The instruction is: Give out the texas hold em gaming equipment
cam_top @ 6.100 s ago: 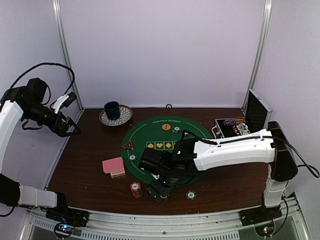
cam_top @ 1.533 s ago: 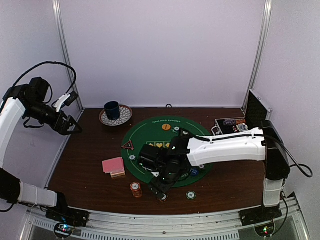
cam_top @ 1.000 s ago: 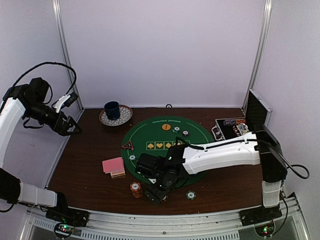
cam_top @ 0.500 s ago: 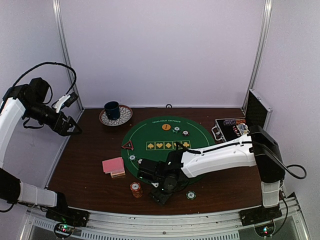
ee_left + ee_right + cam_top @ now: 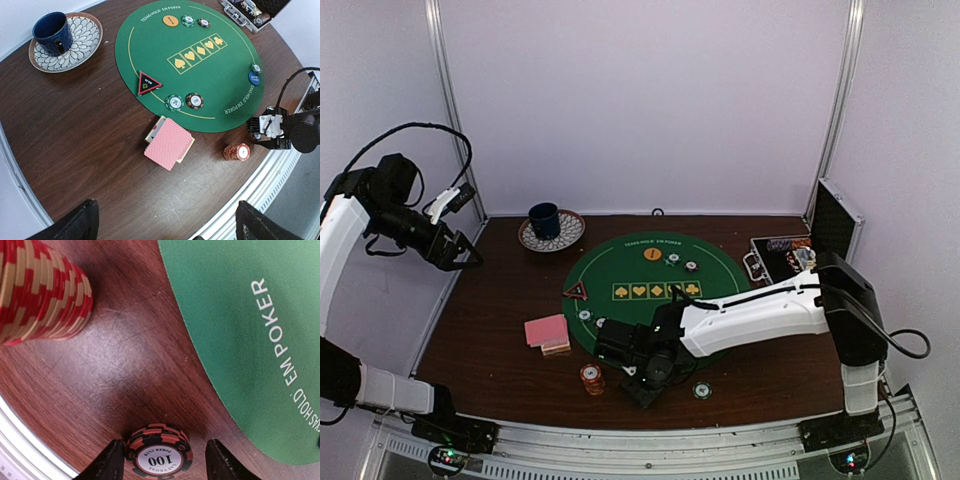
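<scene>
Both spread, right end effector [image 5: 164, 463] straddling red chip [image 5: 159, 452], fingers [image 5: 114, 462] mostly cropped, left end effector [image 5: 167, 226] likewise.

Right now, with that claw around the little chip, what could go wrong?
The right gripper straddles the red-and-black 100 chip, which tops a short stack; the jaws might ride over it or flick it away. The red-and-cream chip stack stands close by, so a sideways swing could topple it.
</scene>
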